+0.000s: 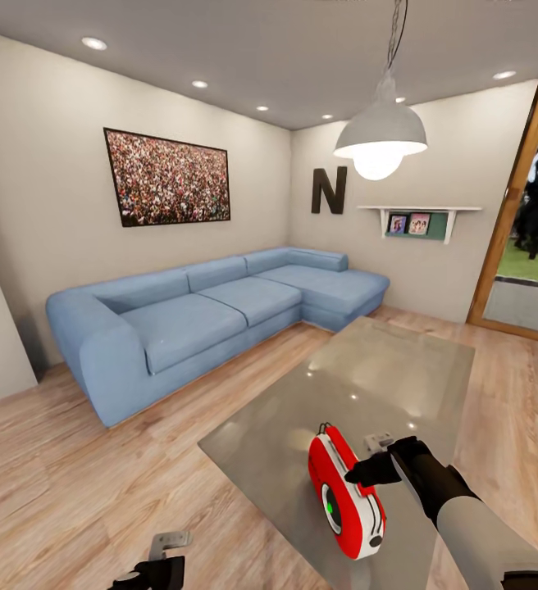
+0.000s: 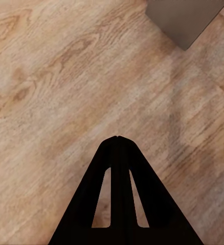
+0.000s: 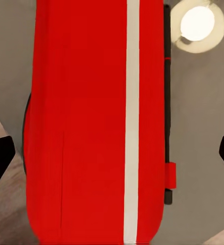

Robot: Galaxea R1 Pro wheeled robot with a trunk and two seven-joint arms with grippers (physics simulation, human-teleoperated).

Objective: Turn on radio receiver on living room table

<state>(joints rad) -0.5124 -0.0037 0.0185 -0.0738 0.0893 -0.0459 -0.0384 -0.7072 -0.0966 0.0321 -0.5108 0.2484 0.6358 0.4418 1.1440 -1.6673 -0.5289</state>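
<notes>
Red glossy handheld radio point(image 1: 347, 496) on the grey glass table point(image 1: 384, 377) sits between your right gripper's point(image 3: 112, 153) spread fingers, ungrasped, already switched on.

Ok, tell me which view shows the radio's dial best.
The head view: the radio receiver stands on edge on the table beside the right gripper, its green-centred dial facing the camera. The right wrist view has its red body and white trim, no dial. The left wrist view looks at floor.
</notes>
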